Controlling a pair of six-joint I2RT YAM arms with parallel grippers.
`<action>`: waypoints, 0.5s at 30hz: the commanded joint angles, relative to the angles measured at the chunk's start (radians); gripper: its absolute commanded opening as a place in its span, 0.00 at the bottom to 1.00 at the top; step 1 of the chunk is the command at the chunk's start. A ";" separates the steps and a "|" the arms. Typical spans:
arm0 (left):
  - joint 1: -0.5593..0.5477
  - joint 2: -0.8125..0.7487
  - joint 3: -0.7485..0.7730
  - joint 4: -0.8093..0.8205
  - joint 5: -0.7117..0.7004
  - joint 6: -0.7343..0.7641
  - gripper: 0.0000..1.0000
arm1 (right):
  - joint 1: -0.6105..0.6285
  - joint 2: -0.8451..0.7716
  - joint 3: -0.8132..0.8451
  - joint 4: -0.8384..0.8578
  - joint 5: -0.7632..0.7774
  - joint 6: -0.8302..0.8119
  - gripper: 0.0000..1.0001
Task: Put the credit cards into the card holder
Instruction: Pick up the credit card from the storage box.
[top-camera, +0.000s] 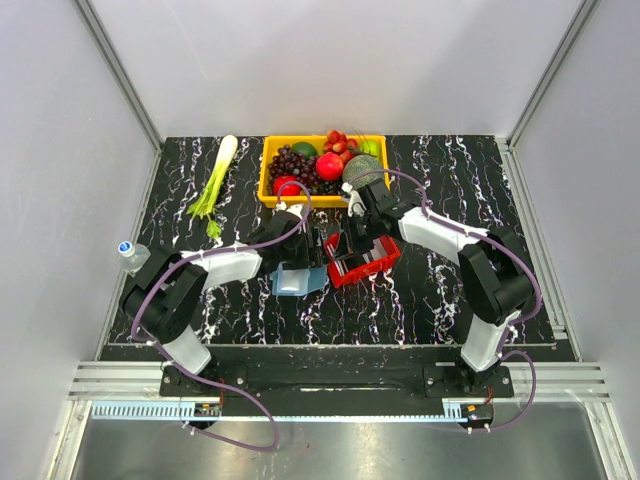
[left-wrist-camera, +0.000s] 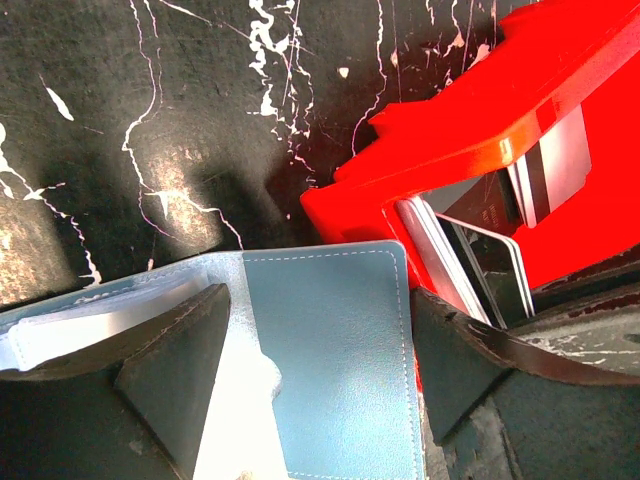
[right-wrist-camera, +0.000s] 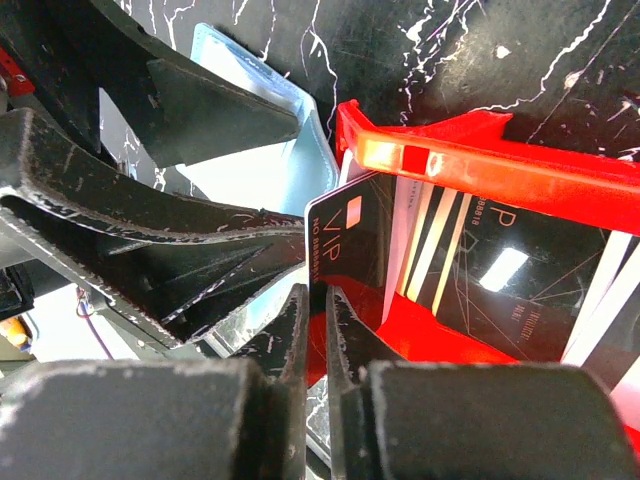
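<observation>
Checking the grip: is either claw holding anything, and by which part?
Right claw pinches a dark card by its near edge; left claw is open, holding nothing.

Two arms are seen, the left arm (top-camera: 215, 268) and the right arm (top-camera: 445, 235), each built of white shells and black joints. Purple cables (top-camera: 147, 295) are looped along both, and black base plates (top-camera: 200, 382) are fitted beneath. The fingers (left-wrist-camera: 175, 365) are made of dark, scuffed plastic with triangular ribs.

The dark card (right-wrist-camera: 350, 245) reads "VIP" in pale letters.
</observation>
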 joint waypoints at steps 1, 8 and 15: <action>0.000 0.019 0.041 0.032 0.018 0.009 0.76 | 0.006 0.010 0.001 0.041 -0.078 0.024 0.10; 0.000 0.022 0.042 0.032 0.020 0.008 0.76 | 0.006 0.014 0.003 0.046 -0.112 0.023 0.17; 0.000 0.023 0.048 0.029 0.023 0.009 0.76 | 0.008 0.047 0.001 0.058 -0.151 0.029 0.19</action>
